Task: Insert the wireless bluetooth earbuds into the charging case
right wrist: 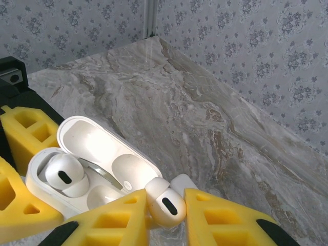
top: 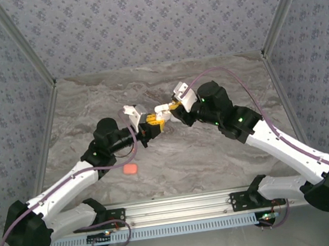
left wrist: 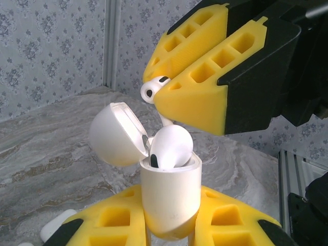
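Your two arms meet above the middle of a marble-patterned table [top: 229,157], between walls papered in a small floral print.

Your left gripper [left wrist: 169,225] comes in from the left. Its yellow fingers [left wrist: 110,223] are pinching the lower body of the white charging case [left wrist: 170,189] and hold it upright. The case's lid [left wrist: 115,136] is hinged open and tips back toward the left. One earbud [left wrist: 171,147] already sits in a socket of the case, its rounded head standing above the rim. In the right wrist view the socket beside it [right wrist: 102,197] is bare.

Your right gripper [right wrist: 165,207] reaches in from the right. Its yellow fingers [right wrist: 220,218] are pinching a second white earbud [right wrist: 163,197], with the head poking out between the tips. From the left wrist camera this earbud hangs just above the open case, its stem pointing down toward the opening. You cannot tell from the pictures whether the stem touches the case.

A small coral-red object [top: 132,169] lies on the table nearer to you, left of centre, beside your left arm and well apart from both grippers.
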Robot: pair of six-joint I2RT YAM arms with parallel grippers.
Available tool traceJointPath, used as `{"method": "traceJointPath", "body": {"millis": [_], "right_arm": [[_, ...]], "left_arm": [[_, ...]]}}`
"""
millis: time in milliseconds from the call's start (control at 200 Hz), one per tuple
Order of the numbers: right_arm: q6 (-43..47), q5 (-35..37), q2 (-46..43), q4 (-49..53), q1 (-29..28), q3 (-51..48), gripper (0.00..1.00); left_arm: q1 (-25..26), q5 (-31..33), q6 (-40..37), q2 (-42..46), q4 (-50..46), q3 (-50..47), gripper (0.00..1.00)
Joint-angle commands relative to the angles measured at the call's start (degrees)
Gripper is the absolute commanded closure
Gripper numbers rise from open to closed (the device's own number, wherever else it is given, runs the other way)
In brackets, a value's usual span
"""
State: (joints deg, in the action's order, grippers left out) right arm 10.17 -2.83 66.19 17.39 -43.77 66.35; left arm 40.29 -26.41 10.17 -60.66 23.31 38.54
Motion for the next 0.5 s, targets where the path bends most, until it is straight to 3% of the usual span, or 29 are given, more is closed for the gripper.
{"method": "traceJointPath", "body": {"millis": [0,495], "right_arm": [[0.7,-0.1,0.4,-1.8,-0.8,-0.4,0.76],[1.9,0.6,1.6,-0.5,-1.7,-1.0,0.76]], "left_arm": [[0.4,-1.5,0.4,-0.6,2.0,2.2,1.0],[0.5,-0.9,0.4,-0.4,2.2,2.3,1.0]]}}
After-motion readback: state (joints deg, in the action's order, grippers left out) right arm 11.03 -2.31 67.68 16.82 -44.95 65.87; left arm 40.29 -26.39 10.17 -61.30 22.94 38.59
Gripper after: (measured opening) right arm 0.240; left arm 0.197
